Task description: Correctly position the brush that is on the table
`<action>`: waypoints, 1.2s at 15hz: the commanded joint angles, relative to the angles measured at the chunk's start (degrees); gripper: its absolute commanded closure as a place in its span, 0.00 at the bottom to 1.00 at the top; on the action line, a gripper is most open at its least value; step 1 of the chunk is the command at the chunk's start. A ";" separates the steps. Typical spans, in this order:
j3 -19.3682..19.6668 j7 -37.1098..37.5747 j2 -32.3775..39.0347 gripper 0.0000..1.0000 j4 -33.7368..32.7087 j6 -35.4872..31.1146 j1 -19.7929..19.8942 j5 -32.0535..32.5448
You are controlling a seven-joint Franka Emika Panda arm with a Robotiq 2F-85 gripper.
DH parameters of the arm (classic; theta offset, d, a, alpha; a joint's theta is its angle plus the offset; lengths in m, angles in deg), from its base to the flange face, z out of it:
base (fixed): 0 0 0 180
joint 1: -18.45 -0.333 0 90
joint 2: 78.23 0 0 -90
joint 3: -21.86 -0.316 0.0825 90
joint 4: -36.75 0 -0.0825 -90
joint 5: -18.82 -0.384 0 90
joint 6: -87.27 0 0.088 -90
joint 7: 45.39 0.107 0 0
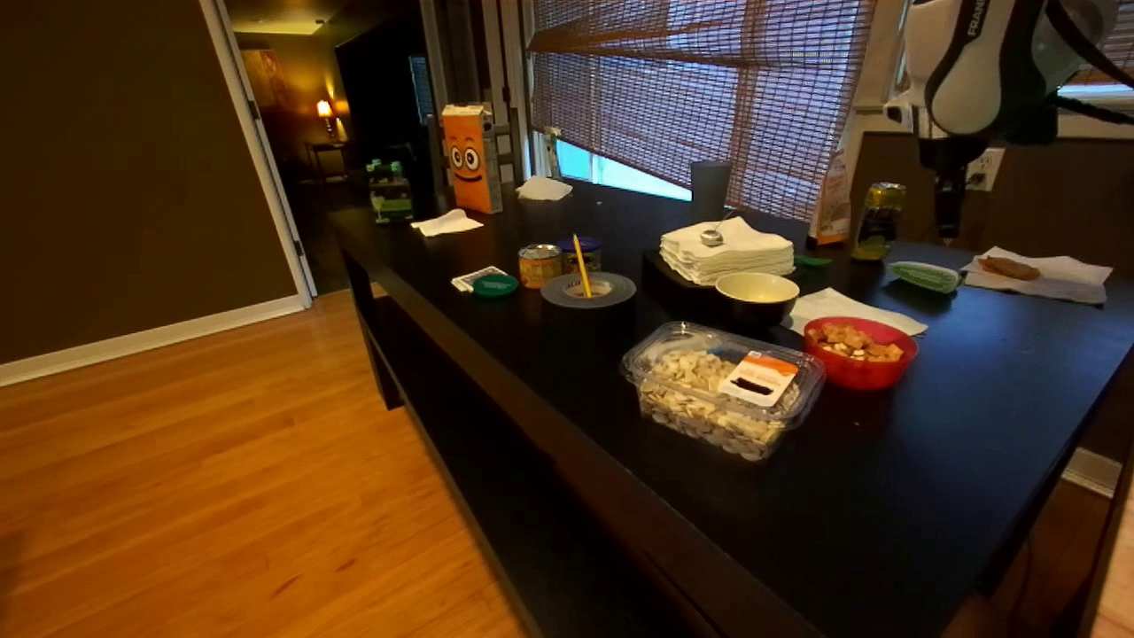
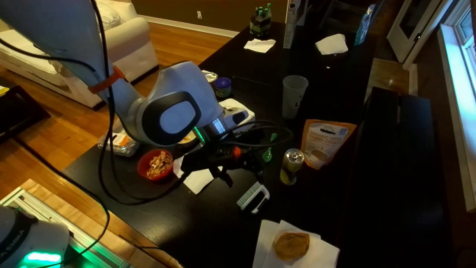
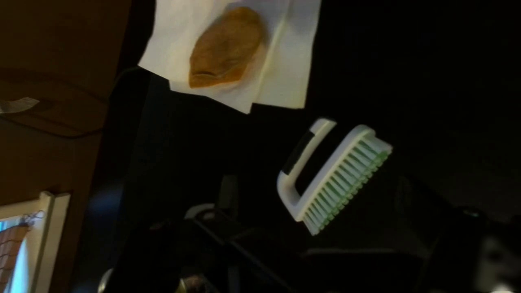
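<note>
White plastic scrub brush (image 3: 336, 177) w/ pale-green bristles lies on its side on the long blk-brown table (image 2: 208, 223), rt of ctr in the wrist view, bristles toward lower rt. Above it, apart, I see the blk two-finger gripper (image 2: 243, 178), fingers spread wide. In an exterior view: flat brown roundish piece (image 2: 292, 245) on white paper napkins (image 2: 323, 255), lower rt; red round bowl (image 2: 144, 170) w/ tan chunks (image 2: 160, 164), left of ctr.
</note>
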 commanded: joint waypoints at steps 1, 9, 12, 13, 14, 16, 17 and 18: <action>-13.77 -6.00 -11.49 0.00 0.07 7.95 14.18 1.79; -43.81 -37.01 -11.53 0.00 -5.67 24.59 42.38 -29.83; -46.43 -44.47 -9.59 0.00 -9.78 33.69 46.18 -39.77; -43.82 -40.51 -11.38 0.00 -6.53 28.85 43.01 -34.92; -43.80 -41.27 -11.22 0.00 -7.10 29.80 43.36 -35.61; -43.40 -41.16 -11.22 0.00 -7.06 29.73 43.04 -35.53; -43.40 -41.08 -11.22 0.00 -6.99 29.71 42.85 -35.52; -43.40 -41.04 -11.21 0.00 -6.97 29.70 42.71 -35.52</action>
